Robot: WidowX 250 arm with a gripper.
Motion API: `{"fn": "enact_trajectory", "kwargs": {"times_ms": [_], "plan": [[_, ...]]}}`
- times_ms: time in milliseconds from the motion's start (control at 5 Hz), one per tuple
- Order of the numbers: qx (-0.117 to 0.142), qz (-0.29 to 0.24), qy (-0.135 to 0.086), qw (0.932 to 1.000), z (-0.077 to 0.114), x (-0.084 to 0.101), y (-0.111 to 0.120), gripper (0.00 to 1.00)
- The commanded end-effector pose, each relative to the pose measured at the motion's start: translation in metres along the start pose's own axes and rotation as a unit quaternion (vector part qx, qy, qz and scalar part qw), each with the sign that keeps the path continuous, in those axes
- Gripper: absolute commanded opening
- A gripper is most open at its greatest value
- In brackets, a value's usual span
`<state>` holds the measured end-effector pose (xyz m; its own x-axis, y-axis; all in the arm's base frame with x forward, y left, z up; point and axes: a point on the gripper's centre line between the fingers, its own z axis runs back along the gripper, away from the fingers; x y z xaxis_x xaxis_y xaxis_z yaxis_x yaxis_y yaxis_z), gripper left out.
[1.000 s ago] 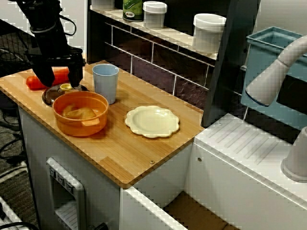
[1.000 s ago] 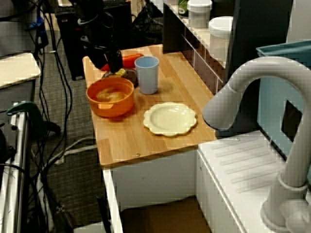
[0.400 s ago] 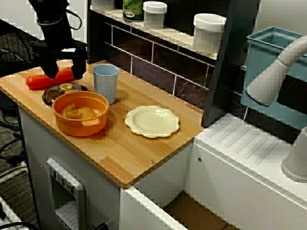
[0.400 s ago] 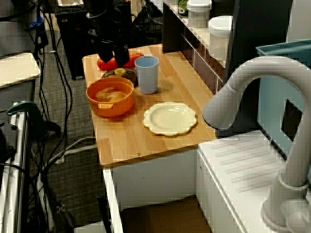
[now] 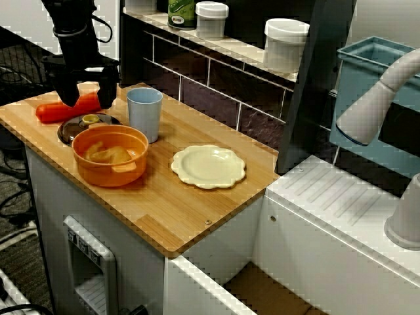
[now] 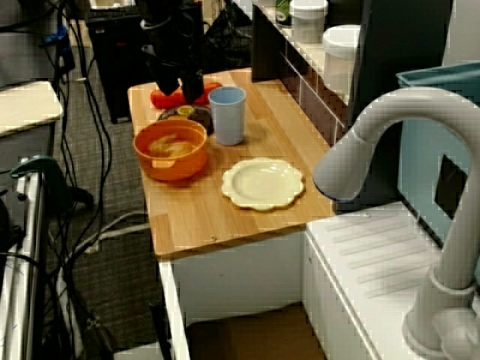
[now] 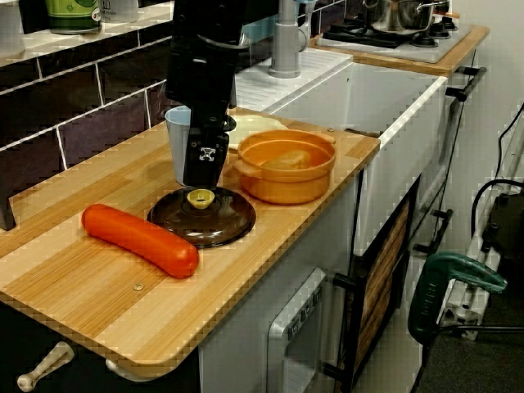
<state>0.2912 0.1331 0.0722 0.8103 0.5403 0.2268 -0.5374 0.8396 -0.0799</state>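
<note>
Hovering above the yellow knob point(image 7: 201, 197) on the brown lid point(image 7: 206, 223), had gripper's point(image 5: 87, 102) 2 fingers spread wide to fit round it.

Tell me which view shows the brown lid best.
The low view from the counter's end: the lid shows nearly whole and near, yellow knob clear. In the two views from the sink side, the orange bowl hides part of it.

one lid point(image 7: 201, 218); one sausage point(image 7: 139, 239); one cup point(image 5: 144, 113); one pot point(image 5: 109, 156); one plate point(image 5: 208, 166)
</note>
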Motion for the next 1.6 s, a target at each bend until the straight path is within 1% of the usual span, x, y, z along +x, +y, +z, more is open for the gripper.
{"fn": "enact_trajectory", "kwargs": {"times_ms": [0,400,800,1000,1200,1400], "plan": [[0.010,-0.010,-0.016,0.9998,-0.004,0.010,-0.001,1.00],[0.026,-0.020,-0.013,0.9994,-0.017,0.009,-0.008,1.00],[0.034,-0.026,-0.006,0.9991,-0.021,0.010,-0.010,1.00],[0.036,-0.029,0.000,0.9989,-0.020,0.010,-0.008,1.00],[0.040,-0.033,0.021,0.9984,-0.014,0.015,-0.008,1.00],[0.040,-0.040,0.027,0.9980,-0.010,0.015,-0.004,1.00]]}}
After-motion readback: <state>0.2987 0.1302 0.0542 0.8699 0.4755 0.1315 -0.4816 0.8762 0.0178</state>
